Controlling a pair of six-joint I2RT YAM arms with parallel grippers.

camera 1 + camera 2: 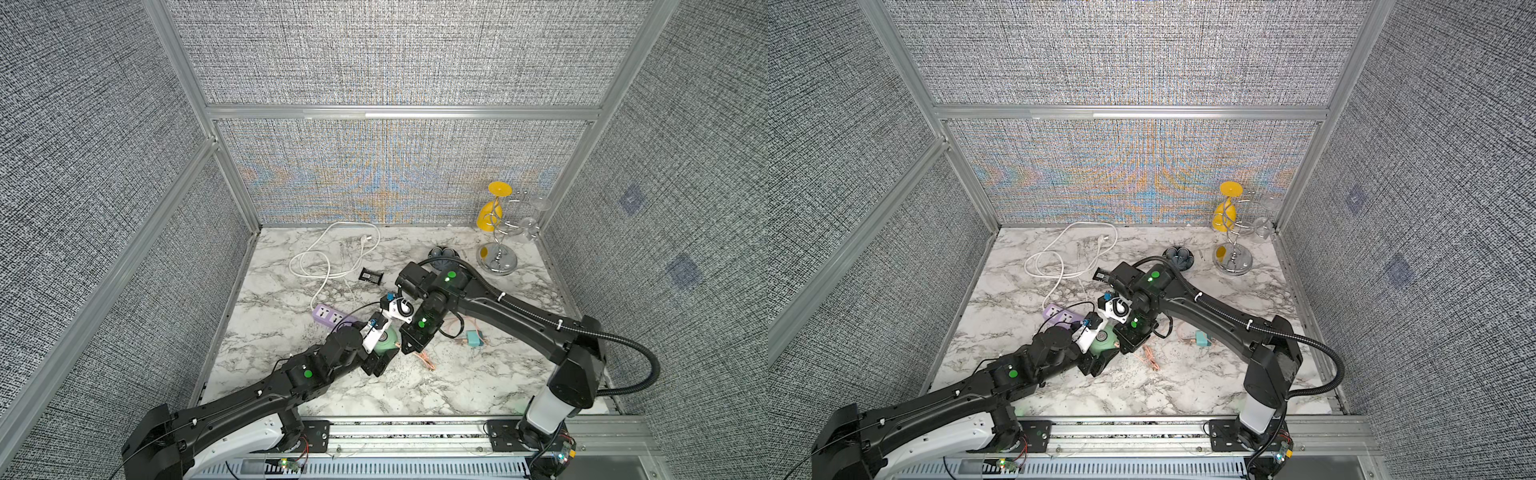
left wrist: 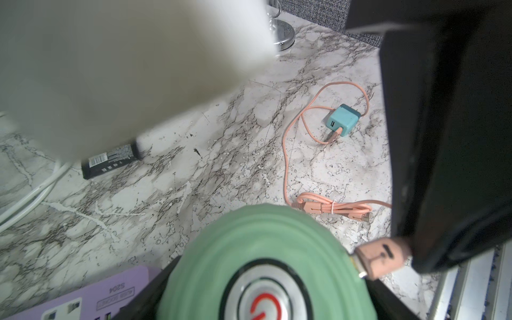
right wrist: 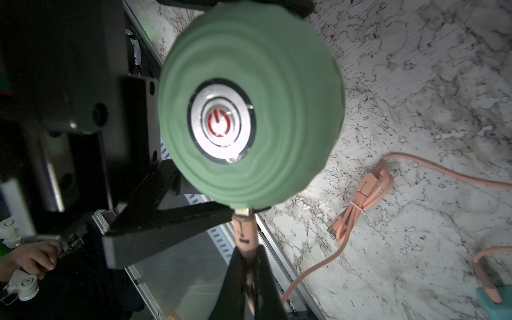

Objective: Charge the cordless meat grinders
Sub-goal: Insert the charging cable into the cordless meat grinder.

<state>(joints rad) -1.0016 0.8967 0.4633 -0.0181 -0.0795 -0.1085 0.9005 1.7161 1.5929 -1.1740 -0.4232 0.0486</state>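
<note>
The cordless meat grinder (image 1: 388, 335) (image 1: 1103, 341) is a mint-green dome with a silver button and a red power mark (image 3: 219, 122). My left gripper (image 1: 385, 347) (image 2: 271, 293) is shut on it, one black finger (image 3: 166, 224) on each side of the dome. My right gripper (image 1: 401, 348) (image 3: 246, 260) is shut on the pink cable's plug (image 2: 379, 257) (image 3: 245, 230). The plug's metal tip meets the grinder's lower side; how deep it sits I cannot tell. The cup base is hidden.
The pink cable's bundled slack (image 2: 332, 207) (image 3: 357, 210) runs to a teal adapter (image 1: 473, 338) (image 2: 342, 119). A purple power strip (image 1: 332, 318) lies to the left, with its white cord (image 1: 328, 257) behind. Further back are a black box (image 1: 371, 275), a dark bowl (image 1: 444, 253) and a glass rack (image 1: 496, 249).
</note>
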